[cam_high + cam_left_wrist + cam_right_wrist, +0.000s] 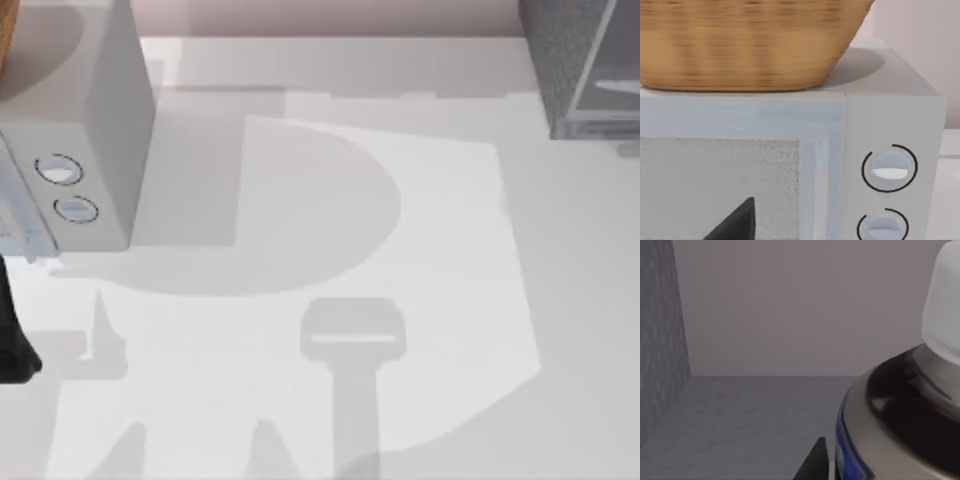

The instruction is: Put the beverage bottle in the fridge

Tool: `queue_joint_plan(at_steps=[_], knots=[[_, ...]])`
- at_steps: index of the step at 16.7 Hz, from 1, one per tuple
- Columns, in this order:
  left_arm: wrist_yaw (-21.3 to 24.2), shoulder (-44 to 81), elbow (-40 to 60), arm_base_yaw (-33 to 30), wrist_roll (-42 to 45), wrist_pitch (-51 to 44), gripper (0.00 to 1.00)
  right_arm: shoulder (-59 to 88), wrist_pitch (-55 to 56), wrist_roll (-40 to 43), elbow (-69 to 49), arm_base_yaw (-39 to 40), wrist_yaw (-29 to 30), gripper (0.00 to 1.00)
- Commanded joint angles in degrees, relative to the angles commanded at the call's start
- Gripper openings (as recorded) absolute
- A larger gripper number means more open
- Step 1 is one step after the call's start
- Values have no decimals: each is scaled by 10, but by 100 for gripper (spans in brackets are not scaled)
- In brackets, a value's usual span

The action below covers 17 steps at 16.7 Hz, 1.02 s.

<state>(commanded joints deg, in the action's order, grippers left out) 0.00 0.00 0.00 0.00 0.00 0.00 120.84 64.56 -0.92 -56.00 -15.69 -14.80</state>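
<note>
White table carries the fridge at far right. Beverage bottle sits inside the fridge's grey interior (right gripper's finger state: cannot tell). Risk: withdrawing carelessly could topple it.

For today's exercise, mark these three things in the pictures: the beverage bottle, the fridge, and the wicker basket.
beverage bottle point(945, 305): right wrist view, on its white cap.
fridge point(570, 60): top view, on its dark speckled side.
wicker basket point(740, 45): left wrist view, on its woven wall.
</note>
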Motion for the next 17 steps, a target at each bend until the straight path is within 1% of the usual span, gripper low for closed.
queue_joint_plan(at_steps=[2,4,10,12,17], knots=[[0,0,0,0,0,0,100,7,-4,0,-9,1,1,1],[0,0,0,0,0,0,100,29,-20,0,-42,3,5,1],[0,0,0,0,0,0,100,121,-103,1,-232,21,23,1],[0,0,0,0,0,0,100,143,-127,1,-274,26,27,1],[0,0,0,0,0,0,100,153,-139,1,-291,28,30,1]])
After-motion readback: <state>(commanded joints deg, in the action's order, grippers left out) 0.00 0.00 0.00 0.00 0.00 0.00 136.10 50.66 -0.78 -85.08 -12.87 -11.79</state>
